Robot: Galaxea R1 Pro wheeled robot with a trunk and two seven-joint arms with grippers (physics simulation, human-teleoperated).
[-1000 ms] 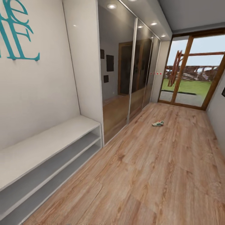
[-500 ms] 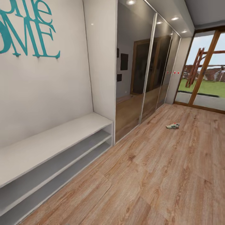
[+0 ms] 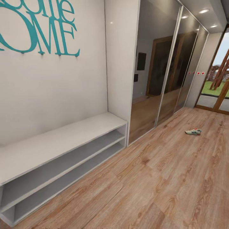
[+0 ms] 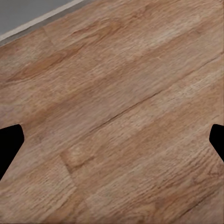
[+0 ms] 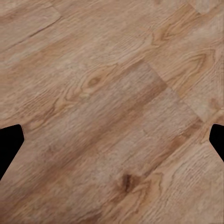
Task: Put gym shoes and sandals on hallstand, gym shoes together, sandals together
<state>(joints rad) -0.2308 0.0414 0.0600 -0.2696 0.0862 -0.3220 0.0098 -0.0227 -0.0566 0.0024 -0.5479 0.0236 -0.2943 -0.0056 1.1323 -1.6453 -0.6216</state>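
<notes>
Head view: one gym shoe (image 3: 193,131) lies far down the corridor floor (image 3: 152,184); probably light, pliable, best gripped at the collar. Both wrist views: tools spread wide, empty.

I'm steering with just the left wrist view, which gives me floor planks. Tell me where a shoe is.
Observer: One gym shoe lies on the corridor floor, ahead and to the right in the head view, toward the glass door.
Operator: Now place the rack for me.
Observer: The hallstand stands against the left wall, beneath teal lettering.
Operator: Report the right gripper.
Observer: The right gripper is open and holds nothing, over floor planks.
</notes>
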